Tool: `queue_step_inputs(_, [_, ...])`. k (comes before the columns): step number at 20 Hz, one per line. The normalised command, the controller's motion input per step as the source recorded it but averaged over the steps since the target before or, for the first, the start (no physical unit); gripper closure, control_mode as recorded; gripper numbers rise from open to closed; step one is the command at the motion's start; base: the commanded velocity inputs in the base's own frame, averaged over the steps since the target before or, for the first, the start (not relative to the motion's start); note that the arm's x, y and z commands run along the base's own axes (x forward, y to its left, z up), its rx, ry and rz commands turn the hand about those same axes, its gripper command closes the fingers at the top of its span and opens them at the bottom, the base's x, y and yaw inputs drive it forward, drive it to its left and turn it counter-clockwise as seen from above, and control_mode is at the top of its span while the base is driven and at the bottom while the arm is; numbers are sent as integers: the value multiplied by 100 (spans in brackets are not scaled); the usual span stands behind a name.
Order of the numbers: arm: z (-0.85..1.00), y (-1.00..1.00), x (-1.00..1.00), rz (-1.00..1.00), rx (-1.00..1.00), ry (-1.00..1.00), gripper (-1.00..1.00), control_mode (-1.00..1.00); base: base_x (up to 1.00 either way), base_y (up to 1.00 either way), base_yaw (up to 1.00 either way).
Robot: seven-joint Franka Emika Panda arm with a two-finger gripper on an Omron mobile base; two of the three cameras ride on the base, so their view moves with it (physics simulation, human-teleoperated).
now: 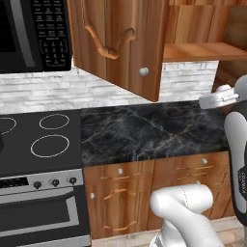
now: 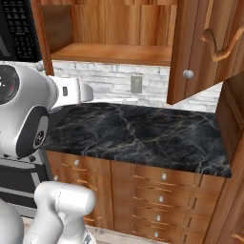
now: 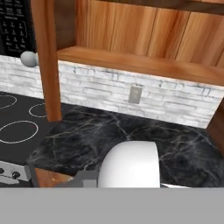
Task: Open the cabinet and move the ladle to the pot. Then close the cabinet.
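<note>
a: gripper state? i can't tell; the finger tips aren't clear, so neither how far open it is nor whether it holds anything.

b: and the cabinet (image 1: 120,43)?

a: up on the wall right of the black microwave (image 1: 34,34), both doors swung wide, wooden shelf (image 2: 112,53) bare where visible.

b: how will a door handle?

a: likely light and easy-swinging on its hinges. push the flat panel, or pinch the small silver knob (image 1: 144,72), which looks slippery.
</note>
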Motion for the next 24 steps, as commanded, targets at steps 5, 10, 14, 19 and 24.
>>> queue_step_inputs(5, [0, 0, 0, 0, 0, 0, 100, 100, -27, 73, 1])
queue_step_inputs(10, [0, 0, 0, 0, 0, 0, 100, 100, -25, 89, 4])
queue_step_inputs(14, [0, 0, 0, 0, 0, 0, 100, 100, -11, 88, 6])
queue_step_inputs(19, [0, 0, 0, 0, 0, 0, 100, 100, -1, 88, 7])
queue_step_inputs(24, [0, 0, 0, 0, 0, 0, 100, 100, 0, 81, 7])
